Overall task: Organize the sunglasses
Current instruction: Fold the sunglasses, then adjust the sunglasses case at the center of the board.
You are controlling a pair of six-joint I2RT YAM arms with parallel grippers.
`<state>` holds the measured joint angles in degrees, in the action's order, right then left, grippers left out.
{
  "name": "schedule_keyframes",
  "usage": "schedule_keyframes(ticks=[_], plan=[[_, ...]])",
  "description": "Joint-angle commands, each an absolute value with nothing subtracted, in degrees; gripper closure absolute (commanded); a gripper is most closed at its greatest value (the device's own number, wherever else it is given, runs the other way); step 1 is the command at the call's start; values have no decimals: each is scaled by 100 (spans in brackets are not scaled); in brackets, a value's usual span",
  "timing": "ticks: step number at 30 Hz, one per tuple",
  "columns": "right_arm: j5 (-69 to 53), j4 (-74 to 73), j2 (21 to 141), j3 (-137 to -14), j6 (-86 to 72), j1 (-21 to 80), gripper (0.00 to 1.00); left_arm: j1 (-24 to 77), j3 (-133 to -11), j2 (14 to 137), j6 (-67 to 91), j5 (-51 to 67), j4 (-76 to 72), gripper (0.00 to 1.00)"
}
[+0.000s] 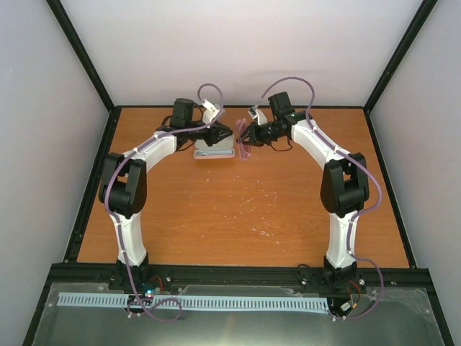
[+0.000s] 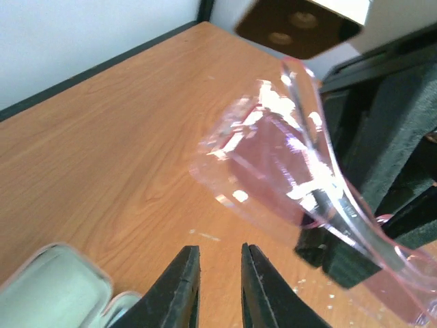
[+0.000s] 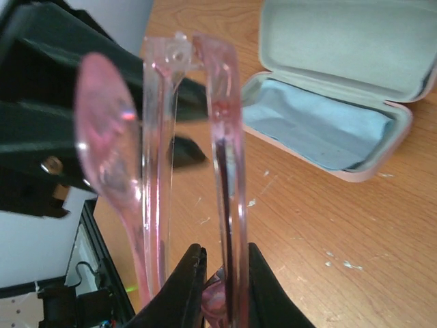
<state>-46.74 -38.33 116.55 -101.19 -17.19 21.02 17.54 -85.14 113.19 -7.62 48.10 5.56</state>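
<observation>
1. Step in hand, as I'm reading it: the sunglasses [image 3: 229, 137] are being held up for stowing and aren't in the case yet
2. The right gripper [image 3: 225, 249] is clamping on the thin pink frame, one finger on each side of it. The glasses are standing on end in its grip, clear of the table [image 3: 355, 246] and just beside the case
3. The left gripper [image 2: 220, 249] is pointing at the lens from the opposite side. Its fingers are almost together with a slim gap and are gripping nothing. It's sitting near the glasses but apart from them
4. I can't tell whether both arms are folded. In the right wrist view two pink bars are running side by side off a hinge, so I'm guessing one arm is in
5. The glasses case [image 3: 341, 48] is lying open on the table, lid tipped back and pale lining showing
6. A light blue cloth [image 3: 314, 126] is lying flat in the lower half. Nothing else is showing in either half
7. Next move, my guess: the right gripper is going to need to swing over the open half, tip the glasses flat and lower them onto the cloth before letting go. The left one is looking well placed for folding an arm or closing the lid
</observation>
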Motion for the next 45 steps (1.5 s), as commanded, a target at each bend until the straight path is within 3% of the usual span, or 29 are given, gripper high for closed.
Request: schedule_keyframes(ticks=[1, 8, 15, 29, 45], plan=[[-4294, -3711, 11508, -9907, -2009, 1923, 97, 1328, -8747, 11089, -739, 4082, 503, 80], [-4358, -3558, 11819, -10095, -2236, 1880, 97, 443, -10629, 12307, -1766, 3147, 2066, 99], [-4392, -3252, 11847, -9894, -2300, 1881, 97, 246, -13002, 13856, -2763, 2827, 3571, 100], [-4599, -3226, 12138, -9939, -2221, 2004, 97, 321, -13146, 14329, -3359, 2690, 3699, 94], [-4501, -3388, 12117, -9906, -2091, 2002, 97, 490, -12490, 14347, -3406, 2854, 3947, 94]])
